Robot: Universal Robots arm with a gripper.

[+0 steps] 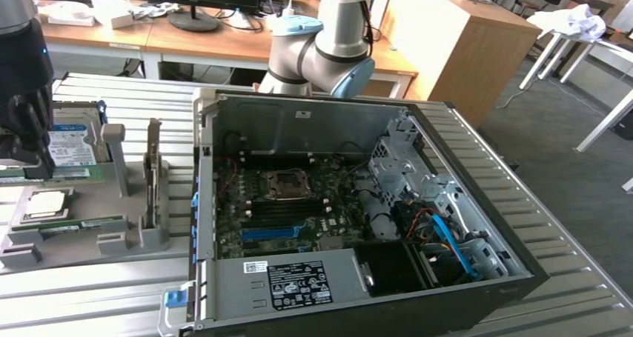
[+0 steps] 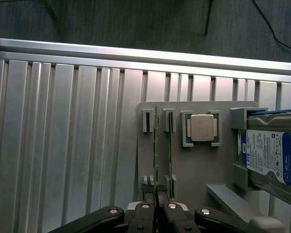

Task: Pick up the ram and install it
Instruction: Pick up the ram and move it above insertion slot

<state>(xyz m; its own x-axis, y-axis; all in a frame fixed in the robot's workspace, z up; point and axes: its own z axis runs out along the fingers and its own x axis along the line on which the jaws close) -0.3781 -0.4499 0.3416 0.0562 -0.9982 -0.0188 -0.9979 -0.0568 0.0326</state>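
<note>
So the jaws are closed, the two black fingertips [image 2: 146,217] pressed together. The ram [image 2: 156,145] hangs on edge above its empty slots and its near end runs straight into the seam between them. They're actually pinching it. It hasn't gone into the computer yet, it's held above the grey tray [image 2: 194,170].

Right beside it there's a second green stick [image 2: 169,145] in its own slots, parallel and not touching. Past that there's a square silver processor chip [image 2: 202,127] in a pocket of the tray. Beyond that is a hard drive [image 2: 269,155] with a white and blue label, propped up at an angle. The tray sits on a ribbed aluminium bench [image 2: 63,145].

In the exterior view, take the open computer case [image 1: 296,129] as the clock centre. The tray [image 1: 70,248] is at 9 o'clock, just beside the case. The arm's black end [image 1: 25,92] hangs over the far 9 o'clock edge of the tray. A green stick [image 1: 84,224] shows along the tray's 6 o'clock side, the second one, not the ram in the jaws. The chip [image 1: 44,204] is just behind it and the hard drive [image 1: 71,141] is toward 12. A tall grey card [image 1: 153,167] stands upright between the tray's parts and the case. The case lies on its side, motherboard [image 1: 287,211] facing up. The arm's grey-and-blue elbow [image 1: 331,48] is at 12 o'clock behind it.
</note>
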